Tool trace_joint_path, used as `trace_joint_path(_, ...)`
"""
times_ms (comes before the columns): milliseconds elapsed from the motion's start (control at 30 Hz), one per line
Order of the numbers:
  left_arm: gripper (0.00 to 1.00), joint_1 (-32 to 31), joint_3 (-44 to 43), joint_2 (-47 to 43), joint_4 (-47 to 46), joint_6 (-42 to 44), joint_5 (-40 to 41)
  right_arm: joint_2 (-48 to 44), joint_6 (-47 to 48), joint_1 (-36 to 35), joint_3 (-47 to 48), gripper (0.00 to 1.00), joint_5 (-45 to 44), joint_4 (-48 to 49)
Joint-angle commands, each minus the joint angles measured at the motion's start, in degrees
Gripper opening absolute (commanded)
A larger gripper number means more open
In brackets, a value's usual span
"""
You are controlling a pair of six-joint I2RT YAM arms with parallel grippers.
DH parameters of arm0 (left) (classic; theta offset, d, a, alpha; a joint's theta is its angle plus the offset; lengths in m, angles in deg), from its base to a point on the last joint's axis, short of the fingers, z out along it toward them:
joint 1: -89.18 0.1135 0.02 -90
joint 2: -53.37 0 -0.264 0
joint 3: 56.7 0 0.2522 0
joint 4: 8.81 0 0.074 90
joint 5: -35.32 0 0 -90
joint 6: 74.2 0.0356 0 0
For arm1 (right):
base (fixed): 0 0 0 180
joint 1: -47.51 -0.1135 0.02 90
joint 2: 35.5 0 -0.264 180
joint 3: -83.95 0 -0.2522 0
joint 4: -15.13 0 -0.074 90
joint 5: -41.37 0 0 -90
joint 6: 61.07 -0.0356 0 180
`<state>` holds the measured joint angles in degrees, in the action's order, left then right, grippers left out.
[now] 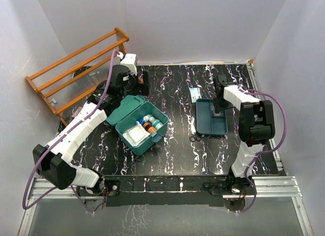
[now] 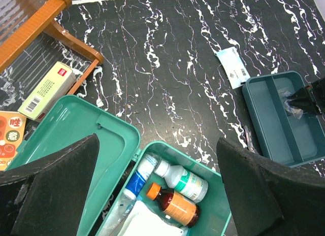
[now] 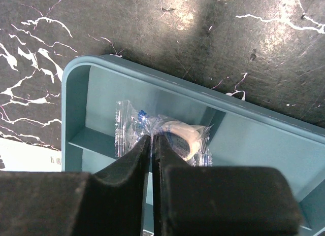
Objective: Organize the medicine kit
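Note:
The medicine kit (image 1: 152, 143) is a teal box left of centre, with its lid (image 2: 76, 124) folded open. Inside lie a white bottle (image 2: 185, 180), an amber bottle with an orange cap (image 2: 175, 205), a blue-and-white tube (image 2: 139, 177) and a white pad (image 1: 136, 135). My left gripper (image 2: 156, 140) hangs open above the box's far rim, holding nothing. On the right, my right gripper (image 3: 152, 137) hovers over a shallow teal divided tray (image 1: 208, 125). Its jaws pinch a clear plastic packet (image 3: 177, 134) with something pale inside, low in the tray.
An orange wooden rack (image 1: 76, 68) stands at the back left, with a white-and-red carton (image 2: 48, 89) and an orange pack (image 2: 10, 134) beside it. A flat white sachet (image 1: 194, 92) lies behind the tray. A small dark item (image 1: 193, 138) lies at the tray's near left corner.

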<state>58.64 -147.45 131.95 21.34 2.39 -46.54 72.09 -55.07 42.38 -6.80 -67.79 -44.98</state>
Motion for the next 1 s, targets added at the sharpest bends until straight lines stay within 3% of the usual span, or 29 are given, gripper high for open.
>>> trace_joint_path(0,0.99,-0.2,-2.6,-0.8,-0.7,0.9,0.0,-1.2,1.6,0.3,3.2,0.19,-0.7,0.5)
trace_joint_path(167,0.99,-0.2,-2.8,-0.5,-0.8,1.1,-0.2,-2.8,6.8,0.3,4.5,0.32,-3.3,0.2)
trace_joint_path(533,0.99,-0.3,-2.6,0.5,-1.1,1.0,-0.2,-7.4,19.1,0.3,0.8,0.36,-3.4,1.6)
trace_joint_path(800,0.99,-0.4,-3.1,1.1,-0.7,1.0,0.0,-3.8,42.4,0.2,7.2,0.37,6.1,8.6)
trace_joint_path(967,0.99,-0.4,-3.6,1.5,-0.6,0.6,-0.2,-0.8,51.4,-0.4,12.1,0.46,13.3,13.1)
